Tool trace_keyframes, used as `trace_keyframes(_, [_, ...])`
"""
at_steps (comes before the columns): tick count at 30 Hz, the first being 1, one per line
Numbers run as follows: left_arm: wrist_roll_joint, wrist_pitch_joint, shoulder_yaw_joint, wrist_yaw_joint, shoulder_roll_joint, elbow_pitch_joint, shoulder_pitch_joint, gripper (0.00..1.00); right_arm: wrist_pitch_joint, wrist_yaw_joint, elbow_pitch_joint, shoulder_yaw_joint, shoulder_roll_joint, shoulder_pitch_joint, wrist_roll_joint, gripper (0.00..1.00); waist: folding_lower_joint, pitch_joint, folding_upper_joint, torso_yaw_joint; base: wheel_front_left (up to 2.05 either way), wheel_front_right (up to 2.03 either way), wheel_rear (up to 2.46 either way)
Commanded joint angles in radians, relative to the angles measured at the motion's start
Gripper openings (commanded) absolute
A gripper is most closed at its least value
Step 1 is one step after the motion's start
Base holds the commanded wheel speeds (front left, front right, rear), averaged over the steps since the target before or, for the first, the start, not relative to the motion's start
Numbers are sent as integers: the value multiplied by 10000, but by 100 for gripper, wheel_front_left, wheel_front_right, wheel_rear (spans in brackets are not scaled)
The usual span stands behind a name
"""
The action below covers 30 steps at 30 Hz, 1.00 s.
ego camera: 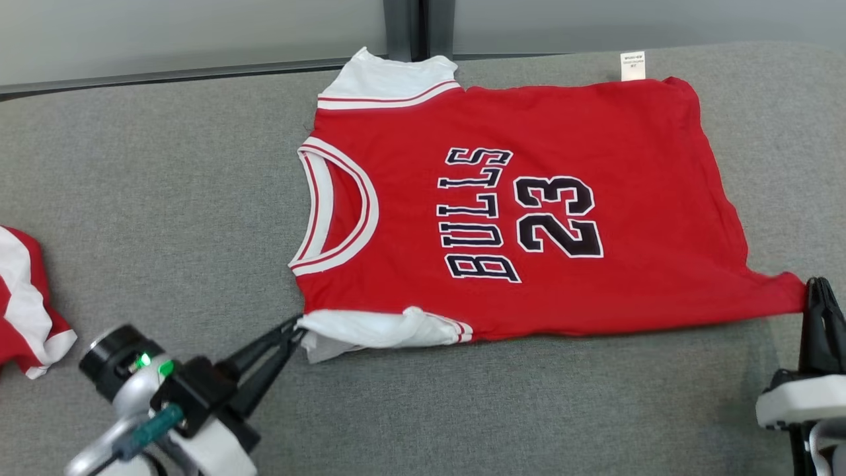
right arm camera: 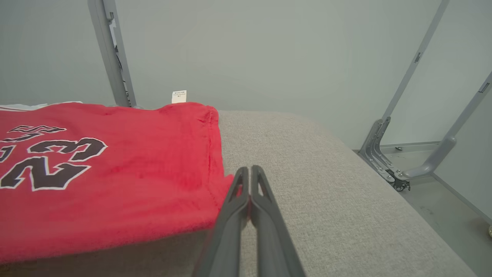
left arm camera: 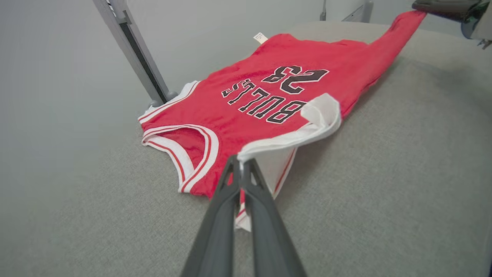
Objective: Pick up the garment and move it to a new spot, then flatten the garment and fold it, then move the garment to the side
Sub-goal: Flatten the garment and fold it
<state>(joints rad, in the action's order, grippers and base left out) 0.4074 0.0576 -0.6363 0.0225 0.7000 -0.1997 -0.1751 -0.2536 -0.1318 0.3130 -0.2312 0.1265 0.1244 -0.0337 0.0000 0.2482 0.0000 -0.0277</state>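
Observation:
A red jersey [ego camera: 529, 211] with white trim and "BULLS 23" in black lies spread on the grey table, collar to the left. My left gripper [ego camera: 297, 325] is shut on its near white sleeve [left arm camera: 286, 140], which is bunched and pulled toward me. At the right, my right gripper [ego camera: 814, 285] is shut on the jersey's near hem corner [right arm camera: 225, 184], stretched into a point. The jersey [left arm camera: 269, 96] sags slightly between both grips. A white tag [ego camera: 632, 65] sticks out at its far hem.
Another red and white garment [ego camera: 26, 301] lies at the table's left edge. The grey padded table [ego camera: 165, 198] has bare room in front and to the left. Grey metal posts [right arm camera: 111, 54] stand behind it, and a frame with a caster [right arm camera: 399, 169] sits past the right edge.

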Motion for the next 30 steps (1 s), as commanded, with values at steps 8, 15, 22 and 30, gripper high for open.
trace_keyframes(8, [-838,1104,-207,778,-1133,2874,-3391,0,-103,21,2093,13,221,2656,648,0,0,1026,0,116,0,0,0])
trace_keyframes(15, [-1452,1886,-466,927,-1756,4649,-5119,0,-126,21,3164,33,430,4146,917,0,0,1860,0,277,0,0,0])
trace_keyframes(22, [-1787,2072,-672,1025,-2160,5342,-5955,0,-129,21,3490,84,277,4785,927,0,0,2293,0,321,0,0,0])
trace_keyframes(30, [-2605,2069,245,619,-2315,4753,-6017,0,-111,21,2137,-200,12,4994,1263,0,0,2694,0,176,0,0,0])
